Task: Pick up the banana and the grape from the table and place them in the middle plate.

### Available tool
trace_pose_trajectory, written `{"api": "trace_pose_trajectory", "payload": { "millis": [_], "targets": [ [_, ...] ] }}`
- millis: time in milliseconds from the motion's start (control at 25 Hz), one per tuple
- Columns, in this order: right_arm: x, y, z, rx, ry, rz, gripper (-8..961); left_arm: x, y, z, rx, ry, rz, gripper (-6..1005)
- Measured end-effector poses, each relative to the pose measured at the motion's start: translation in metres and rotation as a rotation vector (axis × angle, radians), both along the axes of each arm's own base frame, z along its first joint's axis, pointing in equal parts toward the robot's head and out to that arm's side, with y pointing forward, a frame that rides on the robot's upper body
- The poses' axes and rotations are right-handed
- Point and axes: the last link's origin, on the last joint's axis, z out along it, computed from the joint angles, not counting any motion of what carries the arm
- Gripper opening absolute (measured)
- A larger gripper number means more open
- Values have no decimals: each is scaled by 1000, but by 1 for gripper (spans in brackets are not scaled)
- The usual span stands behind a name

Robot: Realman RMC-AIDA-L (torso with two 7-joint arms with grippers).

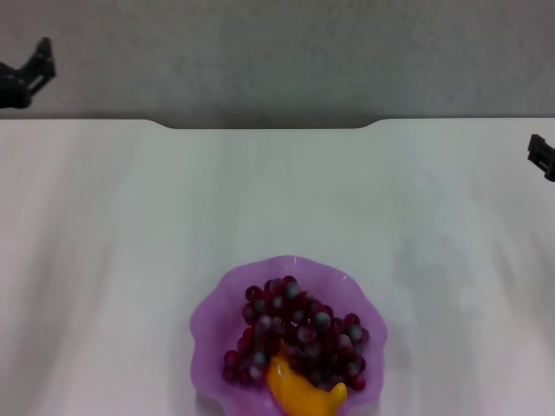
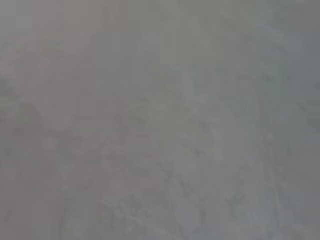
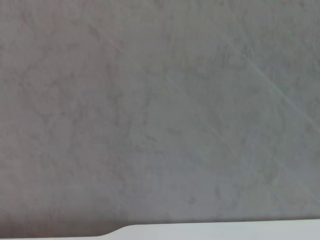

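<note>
The purple scalloped plate (image 1: 208, 316) sits at the near middle of the white table (image 1: 113, 260). The bunch of dark red-purple grapes (image 1: 299, 329) lies in it. The yellow-orange banana (image 1: 303, 394) lies in the plate at its near side, partly under the grapes. My left gripper (image 1: 26, 76) is at the far left, beyond the table's back edge. My right gripper (image 1: 543, 156) is at the far right edge of the head view, over the table's right side. Both are far from the plate and hold nothing that I can see.
The table's dark notched back edge (image 1: 269, 126) runs across the head view, with grey floor beyond. The left wrist view shows only grey floor. The right wrist view shows grey floor and a strip of the table edge (image 3: 220, 231).
</note>
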Motion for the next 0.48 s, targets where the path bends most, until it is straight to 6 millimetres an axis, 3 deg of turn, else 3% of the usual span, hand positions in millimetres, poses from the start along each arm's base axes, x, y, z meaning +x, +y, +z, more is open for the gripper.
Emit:
{"api": "trace_pose_trajectory", "payload": {
  "millis": [480],
  "targets": [
    [-1, 1, -2, -9, -1, 3, 607, 27, 0, -41, -36, 540, 4, 856]
  ]
}}
